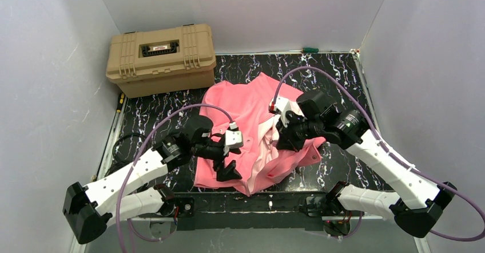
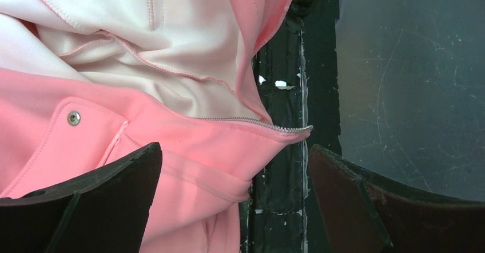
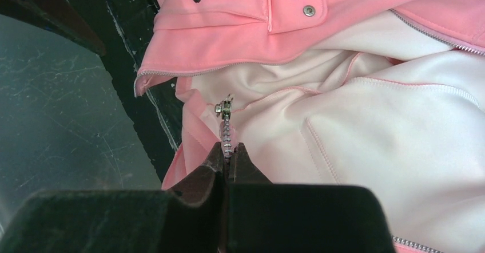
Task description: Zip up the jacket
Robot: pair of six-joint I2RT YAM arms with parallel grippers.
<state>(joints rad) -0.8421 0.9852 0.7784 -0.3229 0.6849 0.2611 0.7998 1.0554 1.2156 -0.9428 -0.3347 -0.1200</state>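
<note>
White arms [image 1: 134, 170], purple cables [image 1: 307, 68], black joints [image 1: 86, 213] and hands [image 1: 229, 172]

Light even and diffuse, overhead view bright, only soft shadows on the desk [image 1: 154, 101]. Wrist views sharp on the jacket [image 2: 189, 144]; close jaws dark, slightly blurred.

A salmon-pink jacket [image 1: 247, 107] lies open and rumpled on a black marbled table [image 1: 337, 72], its pale lining showing on the right. The left gripper [image 1: 227, 170] hangs over the near hem, fingers spread. The right gripper [image 1: 281, 142] is raised over the lining. A tan case [image 1: 162, 58] stands back left, just beside the jacket.
</note>
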